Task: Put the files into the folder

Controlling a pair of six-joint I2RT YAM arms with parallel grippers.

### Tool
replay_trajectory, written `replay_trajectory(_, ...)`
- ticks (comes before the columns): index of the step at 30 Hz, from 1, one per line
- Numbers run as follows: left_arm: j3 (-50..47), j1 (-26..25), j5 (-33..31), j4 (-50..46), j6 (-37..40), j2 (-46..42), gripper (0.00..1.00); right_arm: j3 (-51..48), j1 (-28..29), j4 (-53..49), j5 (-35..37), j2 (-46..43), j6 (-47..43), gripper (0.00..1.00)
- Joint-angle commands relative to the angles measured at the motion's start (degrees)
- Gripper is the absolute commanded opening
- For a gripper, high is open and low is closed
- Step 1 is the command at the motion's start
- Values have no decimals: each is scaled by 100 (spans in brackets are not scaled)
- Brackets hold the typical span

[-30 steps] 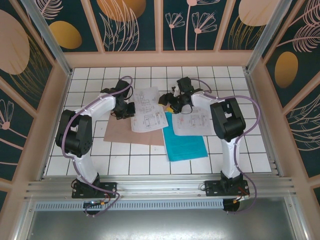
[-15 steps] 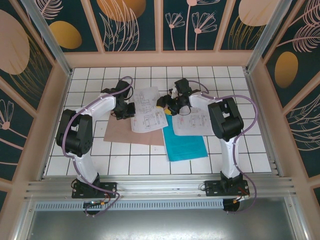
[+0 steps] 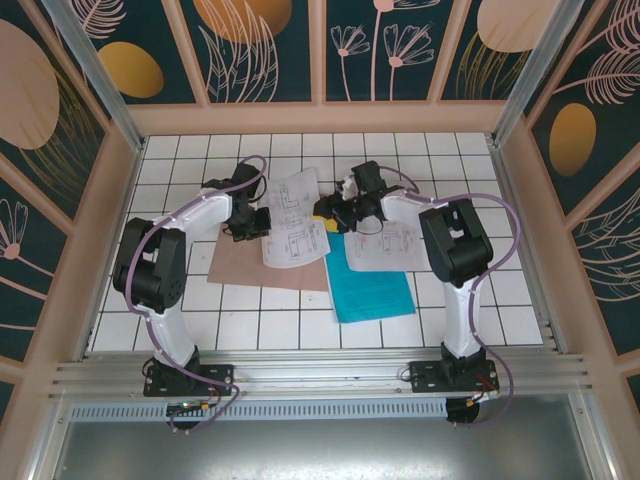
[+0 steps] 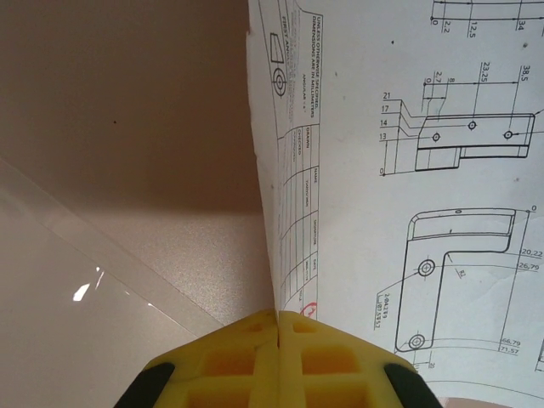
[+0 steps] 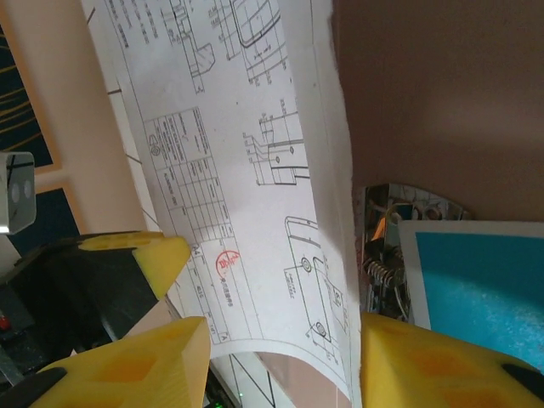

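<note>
The white tiled table (image 3: 180, 320) carries everything. On it, left of centre, lies the flat pinkish-brown card folder (image 3: 245, 268), its long side running parallel to the near edge. To its right, nearer the right arm's base, lies the plain teal-blue sheet (image 3: 372, 292). A white sheet with printed drawings (image 3: 385, 245) overlaps its far end.

A second white printed drawing sheet (image 3: 290, 215) sits over the far part of the folder and juts past it toward the far edge. Its long axis runs roughly from far edge to near edge, tilted a little. In the wrist views this sheet (image 4: 408, 170) bows up off the brown card, which lies in shadow below.

That sheet lies between the two tools, one at each long edge. The left gripper (image 3: 258, 218) is at its left edge. In the left wrist view, its yellow fingertips (image 4: 246, 357) are pressed together right where the paper's edge ends, so I judge it pinches the sheet there.

The right gripper (image 3: 335, 215) is at the sheet's right edge. In its own view the jaws stand apart with the curled paper (image 5: 246, 195) passing between them, not yet clamped.

The next move likely turns on the right jaws meeting on that edge, so the left gripper can let go of the sheet.
</note>
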Motion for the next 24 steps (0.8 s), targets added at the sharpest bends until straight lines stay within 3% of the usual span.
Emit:
replay_trajectory(1, -74, 41, 10, 92, 41, 59, 0, -67, 133, -94, -49, -224, -223, 49)
replay_trajectory(12, -243, 41, 46, 283, 88, -31, 0, 366, 319, -728, 338, 116, -692, 43)
replay_trajectory(24, -291, 41, 69, 366, 145, -72, 0, 666, 373, -1178, 794, 373, -949, 25)
